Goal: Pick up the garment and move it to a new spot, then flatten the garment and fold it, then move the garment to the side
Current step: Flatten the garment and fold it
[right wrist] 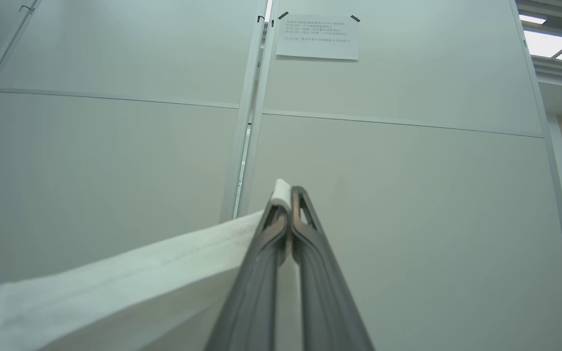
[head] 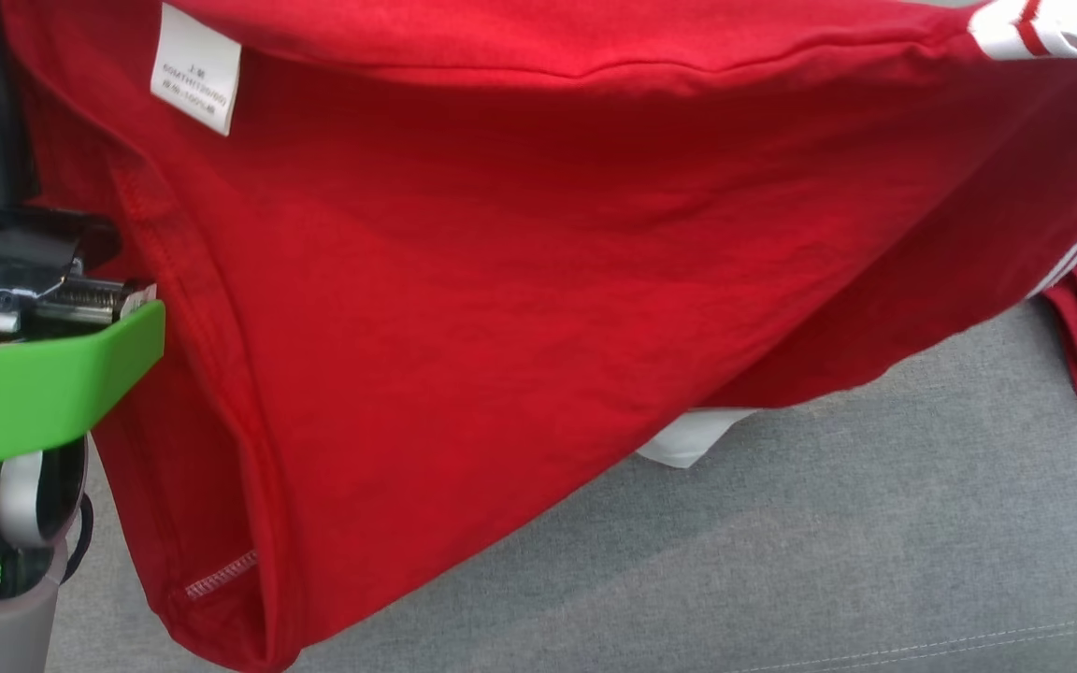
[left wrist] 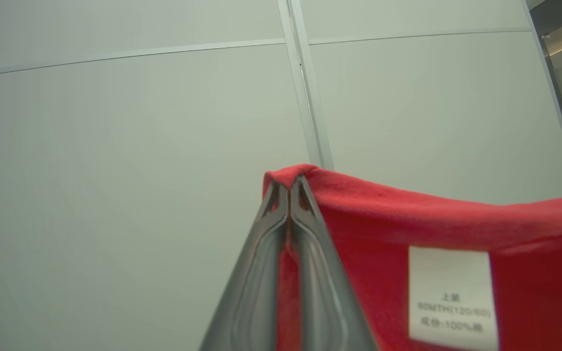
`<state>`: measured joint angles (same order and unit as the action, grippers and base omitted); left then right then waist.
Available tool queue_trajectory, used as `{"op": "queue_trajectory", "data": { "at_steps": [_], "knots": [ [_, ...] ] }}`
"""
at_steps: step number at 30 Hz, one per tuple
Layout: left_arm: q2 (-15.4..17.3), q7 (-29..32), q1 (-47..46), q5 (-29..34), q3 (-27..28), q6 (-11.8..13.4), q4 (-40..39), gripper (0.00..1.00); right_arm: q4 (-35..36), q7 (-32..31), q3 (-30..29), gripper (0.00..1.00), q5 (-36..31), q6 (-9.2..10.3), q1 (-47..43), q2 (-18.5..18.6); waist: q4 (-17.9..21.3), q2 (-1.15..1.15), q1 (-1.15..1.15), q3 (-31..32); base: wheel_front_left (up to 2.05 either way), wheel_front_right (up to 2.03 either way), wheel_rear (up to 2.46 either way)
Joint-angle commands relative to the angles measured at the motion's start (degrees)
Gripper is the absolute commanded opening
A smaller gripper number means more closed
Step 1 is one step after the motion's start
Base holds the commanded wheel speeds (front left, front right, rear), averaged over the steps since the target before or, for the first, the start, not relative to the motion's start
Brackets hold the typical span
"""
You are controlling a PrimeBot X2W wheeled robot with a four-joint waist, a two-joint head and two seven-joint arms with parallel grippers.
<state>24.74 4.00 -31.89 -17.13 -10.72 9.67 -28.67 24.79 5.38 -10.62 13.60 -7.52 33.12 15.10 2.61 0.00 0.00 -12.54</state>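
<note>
The left gripper (left wrist: pixel 289 184), its 2 fingers pressed together, pinches a red edge of the red fabric garment with white striped trim (head: pixel 520 280), which hangs stretched over the grey cloth surface (head: pixel 875 523). The right gripper (right wrist: pixel 291 192) clamps its white edge.

place: office-like room | evidence: pale partition panels (right wrist: pixel 408 219), taped paper notice (right wrist: pixel 317 38)

Counted: one red garment (head: pixel 520 280); one white label (head: pixel 194 70); two grippers, left gripper (left wrist: pixel 289 184) and right gripper (right wrist: pixel 290 192); one paper notice (right wrist: pixel 317 38).
</note>
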Motion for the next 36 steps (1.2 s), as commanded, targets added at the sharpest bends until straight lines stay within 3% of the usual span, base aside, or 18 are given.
{"op": "queue_trajectory", "data": {
  "at_steps": [1,11,20,28,33,36],
  "knots": [
    [-0.09,0.13,-1.17,-0.51,0.06,0.16,0.53,0.0,-0.69,-0.36,0.33,0.0,0.61,0.08,0.61,0.13,0.12,0.0,0.0,-0.55,0.0,0.0,0.0],
    [-1.99,-3.28,-12.68,-3.22,-1.3,-4.08,11.15,0.0,-12.67,-0.86,5.1,0.0,4.26,0.07,12.6,3.91,-0.29,0.0,0.0,-5.49,0.0,0.0,0.0],
    [-5.82,-11.16,-33.01,-2.37,-3.98,-9.35,34.6,0.0,-34.55,5.52,14.6,0.0,5.96,0.06,36.79,7.06,-1.84,0.0,0.0,-9.62,0.0,0.0,0.0],
    [-8.24,-16.35,-46.34,-3.58,-3.79,-12.53,56.92,0.0,-56.16,9.73,16.97,0.0,8.47,0.07,53.43,0.9,-1.47,0.0,0.0,-11.37,0.0,0.0,0.0],
    [-9.34,-15.6,-49.43,-5.74,-3.29,-13.82,66.42,0.0,-64.84,9.89,18.96,0.0,8.8,0.05,56.82,-1.84,-0.95,0.0,0.0,-12.21,0.0,0.0,0.0],
    [-10.37,-14.89,-49.19,-7.37,-3.14,-14.66,71.93,0.0,-66.79,9.89,21.12,0.0,9.78,0.05,54.33,-2.68,-0.69,0.0,0.0,-12.97,0.0,0.0,0.0]
  ]
}}
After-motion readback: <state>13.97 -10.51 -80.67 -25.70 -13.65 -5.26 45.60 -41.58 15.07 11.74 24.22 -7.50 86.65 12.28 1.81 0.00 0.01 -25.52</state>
